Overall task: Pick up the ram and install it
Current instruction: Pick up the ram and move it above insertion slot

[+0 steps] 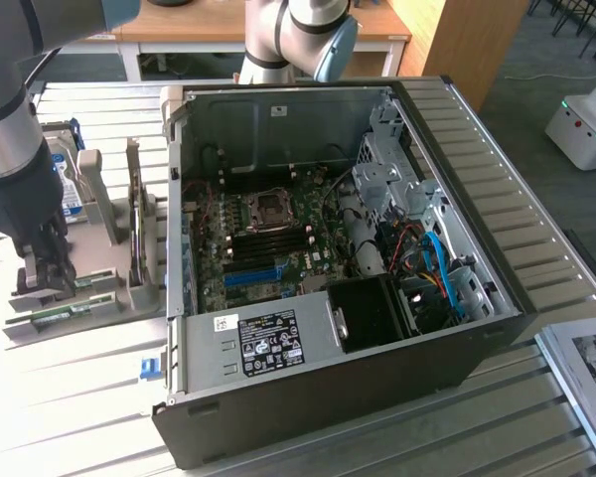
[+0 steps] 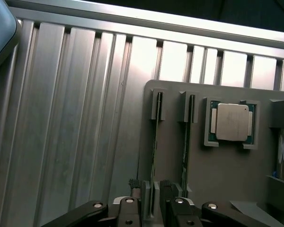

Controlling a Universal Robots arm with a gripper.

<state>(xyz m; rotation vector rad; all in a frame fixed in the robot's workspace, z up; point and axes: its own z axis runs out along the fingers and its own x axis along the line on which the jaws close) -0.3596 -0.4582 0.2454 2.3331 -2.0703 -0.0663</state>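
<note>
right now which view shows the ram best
Wrist view: close up, the ram stands edge-on in its grey holder, right at the end effector. The exterior view shows it as a small green strip under the arm.

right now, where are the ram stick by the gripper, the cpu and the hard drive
ram stick [image 2: 154, 146]: wrist view, on its thin exposed edge
cpu [image 2: 232, 122]: wrist view, middle of its metal lid
hard drive [image 1: 68, 191]: exterior view, on its blue label
</note>
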